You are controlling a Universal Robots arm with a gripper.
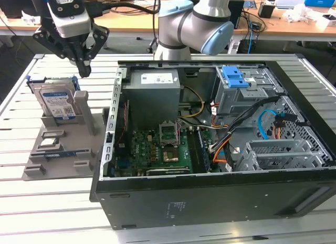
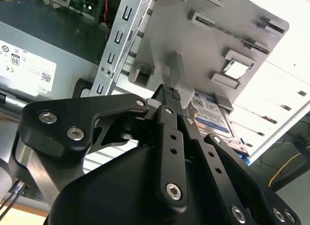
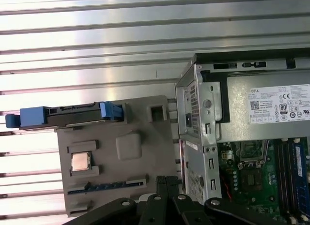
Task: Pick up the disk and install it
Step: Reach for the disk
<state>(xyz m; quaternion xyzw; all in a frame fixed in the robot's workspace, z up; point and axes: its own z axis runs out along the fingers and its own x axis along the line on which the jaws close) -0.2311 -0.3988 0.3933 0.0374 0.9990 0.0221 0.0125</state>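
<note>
So the hand (image 1: 84,71) is clenched with nothing in it, fingertips pinched together and hanging just above the disk (image 1: 56,103). The disk is below the hand and a bit off to the side away from the case (image 1: 210,202). It's standing on edge in a grey holder (image 1: 63,152), label face showing in the exterior view, top edge running toward the case. Only one arm here, so no contest on who's nearer. The count is one disk, one holder with one loose chip (image 1: 48,143) on it, all on the slatted tabletop (image 1: 31,202). Beyond those there's one open case holding one power supply (image 1: 152,89) and, farthest off, one blue bracket (image 1: 234,76).
</note>
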